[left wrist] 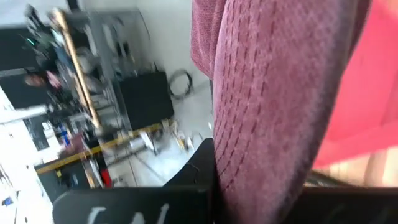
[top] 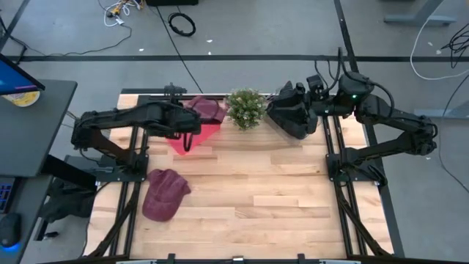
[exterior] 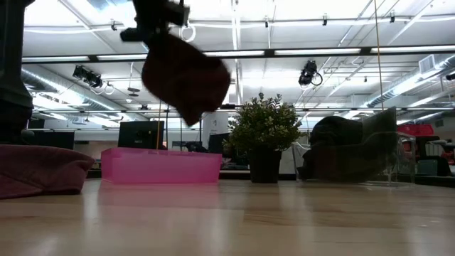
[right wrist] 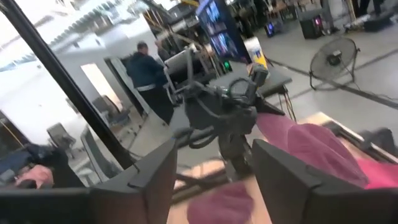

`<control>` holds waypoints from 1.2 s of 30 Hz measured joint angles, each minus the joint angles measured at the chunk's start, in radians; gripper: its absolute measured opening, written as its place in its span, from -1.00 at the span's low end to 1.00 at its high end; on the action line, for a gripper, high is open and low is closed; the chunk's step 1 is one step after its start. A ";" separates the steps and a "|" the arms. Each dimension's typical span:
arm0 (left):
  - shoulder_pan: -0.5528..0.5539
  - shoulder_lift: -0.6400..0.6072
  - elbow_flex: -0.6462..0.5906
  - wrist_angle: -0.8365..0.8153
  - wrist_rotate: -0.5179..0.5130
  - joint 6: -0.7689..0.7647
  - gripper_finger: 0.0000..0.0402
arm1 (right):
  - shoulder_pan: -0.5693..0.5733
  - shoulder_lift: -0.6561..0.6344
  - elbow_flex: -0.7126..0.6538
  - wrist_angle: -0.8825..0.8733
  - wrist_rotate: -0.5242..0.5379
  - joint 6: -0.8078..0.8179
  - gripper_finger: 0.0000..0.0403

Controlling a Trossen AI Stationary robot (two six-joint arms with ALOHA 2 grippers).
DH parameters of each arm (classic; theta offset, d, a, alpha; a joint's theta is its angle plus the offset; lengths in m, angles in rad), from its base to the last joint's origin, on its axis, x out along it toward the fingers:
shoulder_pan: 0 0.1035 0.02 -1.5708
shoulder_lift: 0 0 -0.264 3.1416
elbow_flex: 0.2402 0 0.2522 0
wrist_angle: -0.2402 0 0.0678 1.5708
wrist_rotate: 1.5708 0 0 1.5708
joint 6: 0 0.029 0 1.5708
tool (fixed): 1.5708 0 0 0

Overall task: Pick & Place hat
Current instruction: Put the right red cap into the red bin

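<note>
My left gripper (exterior: 165, 28) is raised over the far left part of the table and is shut on a maroon hat (exterior: 186, 75). The hat hangs above the pink bin (exterior: 160, 166) and, in the high view, shows as the maroon hat (top: 209, 109) at the pink bin's (top: 192, 141) far edge. A second maroon hat (top: 165, 193) lies flat on the table near the left edge. My right gripper (right wrist: 211, 180) is open and empty, raised at the far right and pointing toward the left arm. My left gripper holds the maroon hat by its upper end (exterior: 170, 41), coming from above. A stitched band of the hat (left wrist: 249, 137) runs out past the dark fingers (left wrist: 143, 202). The hat is lifted clear, hanging slack below the gripper over the pink bin.
A potted plant (top: 245, 108) stands at the far edge between the pink bin and a clear bin of dark hats (exterior: 352, 153). Bare wood spans the table's middle and near side (top: 278, 205). A person (right wrist: 146, 71) stands in the room beyond the table.
</note>
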 joint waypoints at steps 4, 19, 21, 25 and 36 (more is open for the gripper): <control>0.032 -0.029 -0.143 0.070 0.004 -0.013 -0.93 | 0.000 0.000 0.000 -0.042 0.012 -0.030 -0.05; 0.140 -0.044 -0.460 0.389 -0.125 0.323 -0.92 | 0.040 0.001 0.000 -0.238 0.061 -0.086 -0.92; 0.165 -0.044 -0.485 0.406 -0.139 0.357 -0.92 | 0.040 0.001 0.000 -0.239 0.061 -0.085 -0.88; 0.213 -0.044 -0.521 0.425 -0.144 0.403 -0.92 | 0.040 0.001 0.000 -0.240 0.061 -0.092 -0.92; 0.226 -0.044 -0.540 0.651 -0.067 0.679 -0.92 | 0.039 0.001 0.000 -0.240 0.061 -0.104 -0.98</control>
